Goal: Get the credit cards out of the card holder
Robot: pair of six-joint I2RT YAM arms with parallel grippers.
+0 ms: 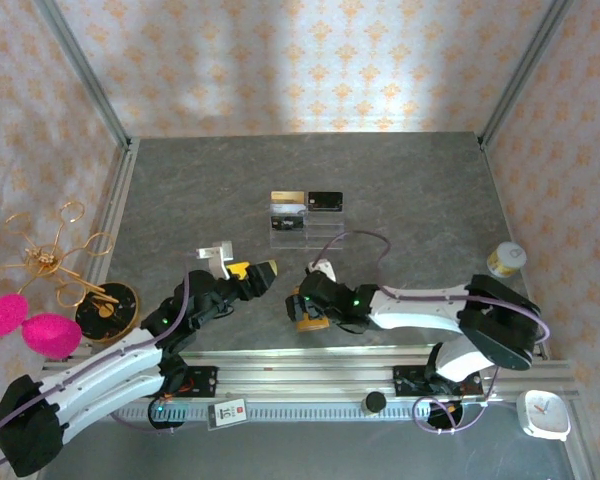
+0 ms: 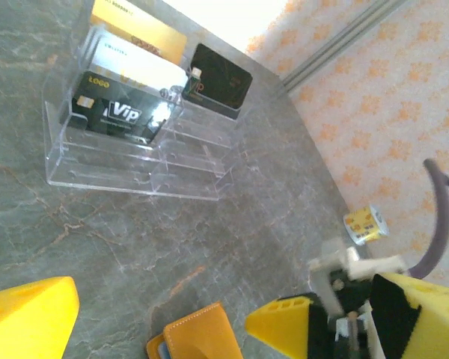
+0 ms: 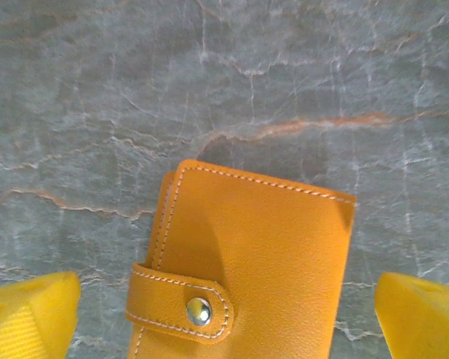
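The card holder [image 3: 247, 262] runs off the bottom edge in the right wrist view, so its lower part is cut away. From above, the right claw [image 1: 308, 308] hides most of it. The gold card [image 2: 135, 30] is cut off at the top, and its words are too blurry to read.

A robot lab test cell, dressed to look homely: a left arm [image 1: 100, 375] and a right arm [image 1: 430, 305] bolted to an aluminium rail [image 1: 310, 375] at the edge of a grey stone-look desk [image 1: 180, 190]. Metal posts [image 1: 80, 68] and flat panels [image 1: 310, 60] printed like floral wallpaper box it in.
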